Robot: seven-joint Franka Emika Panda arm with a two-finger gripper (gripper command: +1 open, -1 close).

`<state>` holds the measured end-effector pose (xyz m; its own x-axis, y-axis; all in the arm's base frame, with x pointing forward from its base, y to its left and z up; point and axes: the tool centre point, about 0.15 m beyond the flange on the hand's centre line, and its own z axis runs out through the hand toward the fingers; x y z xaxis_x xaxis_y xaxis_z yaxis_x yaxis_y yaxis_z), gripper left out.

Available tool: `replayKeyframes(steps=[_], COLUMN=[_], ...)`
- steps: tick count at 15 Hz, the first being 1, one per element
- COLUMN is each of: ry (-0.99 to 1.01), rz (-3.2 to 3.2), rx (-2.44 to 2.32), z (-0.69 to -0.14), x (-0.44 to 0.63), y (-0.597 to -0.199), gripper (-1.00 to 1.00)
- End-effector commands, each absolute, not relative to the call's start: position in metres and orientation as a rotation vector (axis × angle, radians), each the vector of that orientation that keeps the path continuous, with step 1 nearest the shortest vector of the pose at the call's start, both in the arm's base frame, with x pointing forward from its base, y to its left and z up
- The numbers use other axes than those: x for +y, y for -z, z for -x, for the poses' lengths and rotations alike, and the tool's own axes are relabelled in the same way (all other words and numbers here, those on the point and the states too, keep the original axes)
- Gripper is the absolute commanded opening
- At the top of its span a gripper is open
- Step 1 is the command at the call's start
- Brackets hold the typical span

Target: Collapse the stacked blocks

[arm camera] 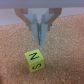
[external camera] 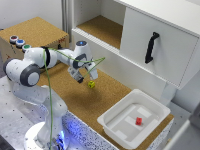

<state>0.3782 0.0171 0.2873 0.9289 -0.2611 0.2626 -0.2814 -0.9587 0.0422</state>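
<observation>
One yellow cube (arm camera: 34, 60), marked with black letters, is seen on the cork surface (arm camera: 67, 62) just below and in front of the claw (arm camera: 42, 36); a second, dark cube cannot be made out. The claw's two fingers are pressed narrowly together, holding nothing. One red block (external camera: 138, 120) lies in one white tray (external camera: 114, 120), well apart from the claw.

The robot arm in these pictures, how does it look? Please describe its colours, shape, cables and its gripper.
The arm is white, with rounded segments and dark grey joint caps. A blue light glows on the joint above the wrist, and another near the base. A thin green cable runs along the arm and down towards the base. The gripper has two slim, pale grey fingers on a white body.
</observation>
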Motion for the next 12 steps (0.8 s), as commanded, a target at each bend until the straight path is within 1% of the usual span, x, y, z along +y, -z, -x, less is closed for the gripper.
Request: replayKeyframes(steps=[1, 4, 12], ry=[-0.368, -0.375, -0.375], rz=[-3.043, -3.055, -3.055], rx=[-0.383, -0.418, -0.418], z=[-0.3678, -0.3581, -0.3581], x=[0.0292, 0.0321, 0.0321], y=[-0.2922, -0.2973, -0.2973], gripper=[1.00, 1.00, 1.00])
